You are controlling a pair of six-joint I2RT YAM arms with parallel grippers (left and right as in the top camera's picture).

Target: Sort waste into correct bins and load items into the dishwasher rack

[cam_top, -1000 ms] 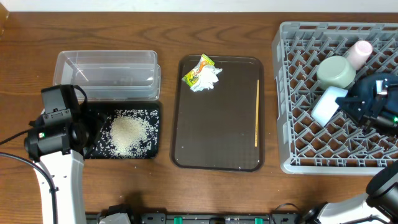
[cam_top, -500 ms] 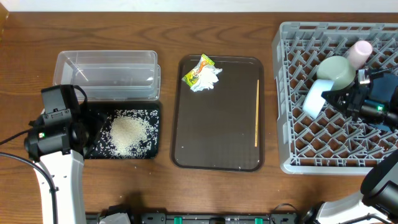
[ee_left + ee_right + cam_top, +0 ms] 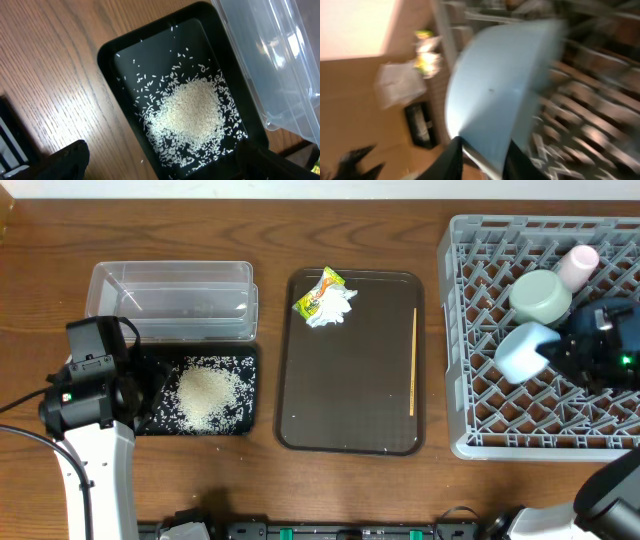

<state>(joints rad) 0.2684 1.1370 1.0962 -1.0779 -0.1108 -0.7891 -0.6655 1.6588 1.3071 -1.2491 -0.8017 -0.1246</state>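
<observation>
Parted left jaws above rice (image 3: 192, 112) are seen only at the wrist; the right jaws' grip on the blurred bowl (image 3: 505, 85) cannot be told.

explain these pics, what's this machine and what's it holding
Two robot arms at a wooden table. One picture looks down from above; the others come from wrist cameras. The left tool hangs open over white rice grains in a shallow black tray beside a clear plastic tub. The right tool straddles the rim of a small pale bluish bowl over the grey pegged rack; blur hides any grip. The brown serving tray holds a yellow-green wrapper, white tissue and thin wooden stick.
</observation>
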